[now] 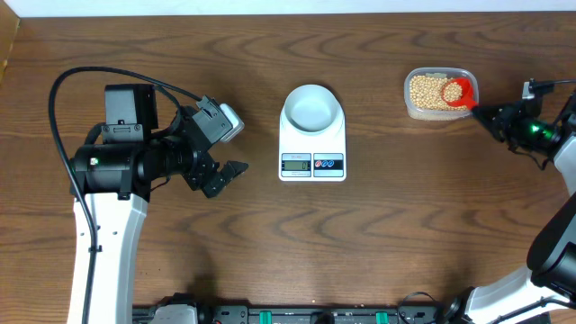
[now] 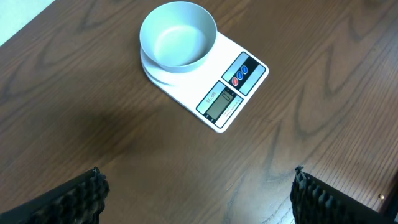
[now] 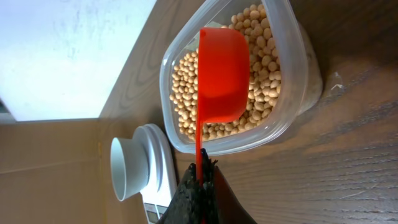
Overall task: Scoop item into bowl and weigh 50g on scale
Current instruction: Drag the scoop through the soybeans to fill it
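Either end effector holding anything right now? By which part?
Right end effector grips the red scoop by the tip of its handle, cup over the beans in the clear tub. Left end effector is open, empty.

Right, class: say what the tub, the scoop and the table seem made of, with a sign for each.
Tub: clear plastic, likely; beans show through its wall. Scoop: glossy red plastic, by its even sheen. Table: wood or wood-look laminate; grain swirls, cannot tell which.

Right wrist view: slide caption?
Right pincer holds a red scoop by its handle inside the clear tub of beans; bowl on the scale beyond.
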